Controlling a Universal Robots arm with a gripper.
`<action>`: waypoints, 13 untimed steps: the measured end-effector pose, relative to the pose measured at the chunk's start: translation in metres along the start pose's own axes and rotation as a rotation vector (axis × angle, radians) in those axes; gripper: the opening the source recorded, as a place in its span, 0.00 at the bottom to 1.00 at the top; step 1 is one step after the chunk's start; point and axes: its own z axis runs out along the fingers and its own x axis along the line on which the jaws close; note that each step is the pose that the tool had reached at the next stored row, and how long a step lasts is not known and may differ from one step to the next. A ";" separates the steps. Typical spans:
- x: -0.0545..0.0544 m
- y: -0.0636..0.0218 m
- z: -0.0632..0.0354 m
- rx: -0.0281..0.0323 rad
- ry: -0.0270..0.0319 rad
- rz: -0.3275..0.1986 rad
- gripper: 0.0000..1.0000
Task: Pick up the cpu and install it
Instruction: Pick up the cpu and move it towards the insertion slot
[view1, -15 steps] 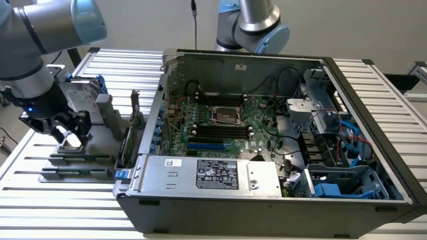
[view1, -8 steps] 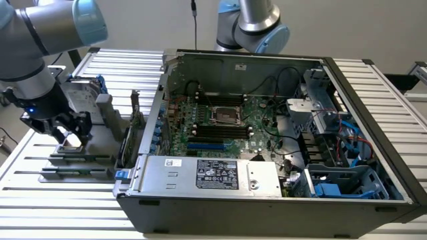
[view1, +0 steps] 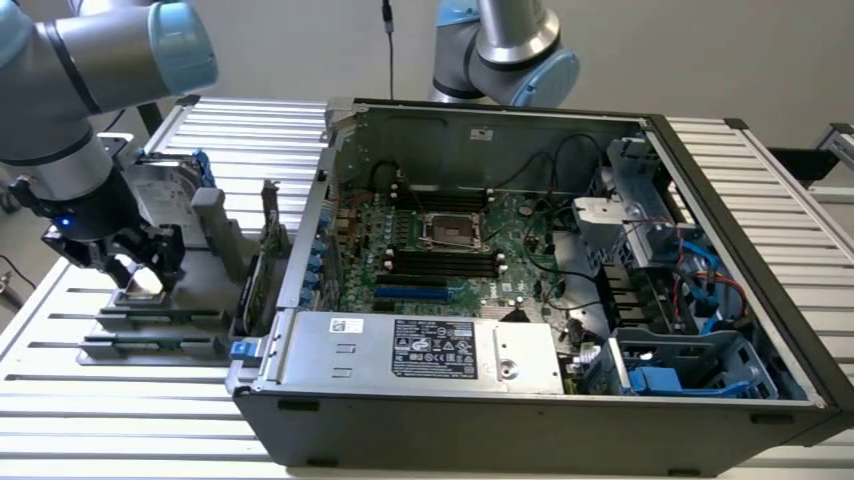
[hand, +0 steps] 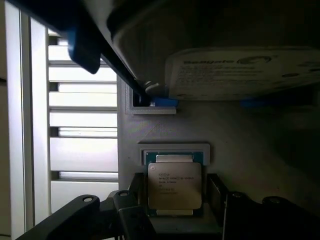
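The cpu, a small square chip with a silver top, lies flat in a recess of the grey fixture. My gripper is lowered over it, one dark finger on each side, with small gaps to the chip's edges. In the exterior view the gripper hangs at the left, low over the fixture, and the pale cpu shows between its fingers. The open computer case stands to the exterior view's right, with the motherboard's bare socket in its middle.
A large silver hard drive in a blue frame stands upright on the fixture just behind the gripper, its label close above the chip. A second arm rises behind the case. The slatted metal table lies underneath.
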 end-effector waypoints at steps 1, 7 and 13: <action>0.000 0.0000 0.0002 0.0000 0.0005 0.000 0.62; 0.000 0.0002 0.0005 0.0000 0.0030 0.000 0.55; 0.000 0.0002 0.0005 -0.0001 0.0045 0.000 0.55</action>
